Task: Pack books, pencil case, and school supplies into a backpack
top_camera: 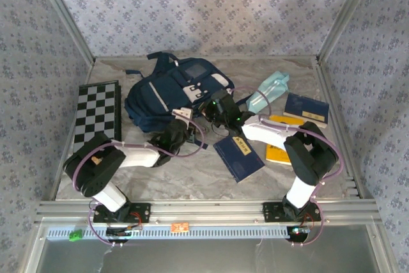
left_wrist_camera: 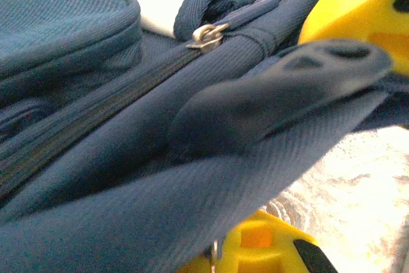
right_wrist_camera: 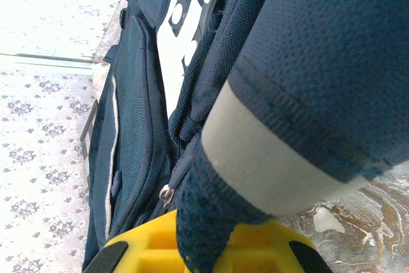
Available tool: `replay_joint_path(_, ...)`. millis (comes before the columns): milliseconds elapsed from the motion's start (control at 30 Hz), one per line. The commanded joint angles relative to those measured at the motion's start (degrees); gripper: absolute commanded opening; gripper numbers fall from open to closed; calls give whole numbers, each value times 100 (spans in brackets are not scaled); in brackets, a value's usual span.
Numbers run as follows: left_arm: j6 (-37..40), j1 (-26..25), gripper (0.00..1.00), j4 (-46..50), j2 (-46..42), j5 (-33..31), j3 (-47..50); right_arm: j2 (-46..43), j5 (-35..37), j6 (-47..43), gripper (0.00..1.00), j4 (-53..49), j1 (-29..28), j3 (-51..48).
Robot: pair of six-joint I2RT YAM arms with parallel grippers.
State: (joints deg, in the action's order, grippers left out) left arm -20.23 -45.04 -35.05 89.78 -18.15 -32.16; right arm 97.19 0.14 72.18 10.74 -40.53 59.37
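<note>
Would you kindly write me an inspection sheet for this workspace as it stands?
Surface: marbled table, no spills seen.
Job's things: backpack lies mid-table. To its right, outside it, lie the navy book, yellow book, dark book and pencil case. The small supplies cannot be made out.
Clutter: checkerboard at the left edge.
Grippers: left gripper shut on backpack fabric; right gripper shut on a backpack strap.
Cables: purple cables loop along both arms.
Surroundings: patterned walls, metal rail at the near edge.
</note>
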Motion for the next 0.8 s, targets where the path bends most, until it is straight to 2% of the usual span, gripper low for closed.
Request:
replay_joint_path(0, -142, 146, 0, 51, -375, 214, 165, -262, -15, -221, 0, -76, 80, 118)
replay_joint_path(333, 1, 595, 0, 864, -1109, 706, 480, -229, -234, -329, 0, -166, 279, 190)
replay_joint_path(533, -60, 803, 0, 2498, -1486, 922, 53, 58, -682, -615, 0, -631, 646, 603)
replay_joint_path(633, -107, 803, 0, 2548, -1622, 1506, 39, 215, -861, -710, 0, -617, 809, 735)
replay_joint_path(767, -551, 654, 0, 3129, -1322, 1856, -491, 485, -845, -1058, 0, -1050, 1029, 1243)
